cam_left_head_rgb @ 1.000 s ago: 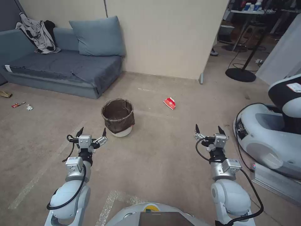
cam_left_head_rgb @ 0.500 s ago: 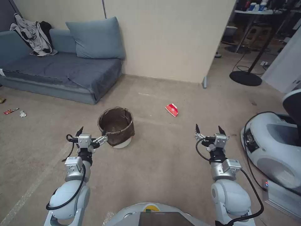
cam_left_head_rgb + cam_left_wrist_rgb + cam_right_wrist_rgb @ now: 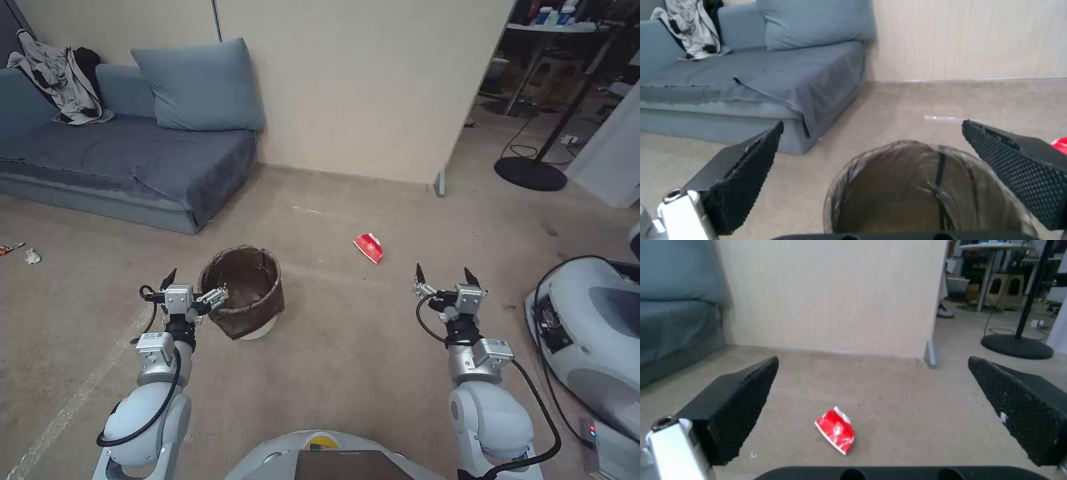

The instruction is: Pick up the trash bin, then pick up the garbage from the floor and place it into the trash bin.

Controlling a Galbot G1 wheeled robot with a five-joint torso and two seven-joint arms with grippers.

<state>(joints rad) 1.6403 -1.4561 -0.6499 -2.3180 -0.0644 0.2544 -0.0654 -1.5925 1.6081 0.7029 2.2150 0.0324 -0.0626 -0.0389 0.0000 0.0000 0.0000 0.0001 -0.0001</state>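
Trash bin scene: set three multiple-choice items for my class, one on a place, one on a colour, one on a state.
1. Where does the trash bin stand?
A. on the sofa
B. on the floor by the left gripper
C. behind the right gripper

2. What colour is the carton on the floor?
A. red and white
B. green
C. black

3. How are the left gripper's jaws?
A. shut on the bin
B. shut on nothing
C. open

Answers:
1 B, the head view shows the bin on the carpet beside that gripper.
2 A, red with white shows in the right wrist view.
3 C, the left wrist view shows them spread apart.
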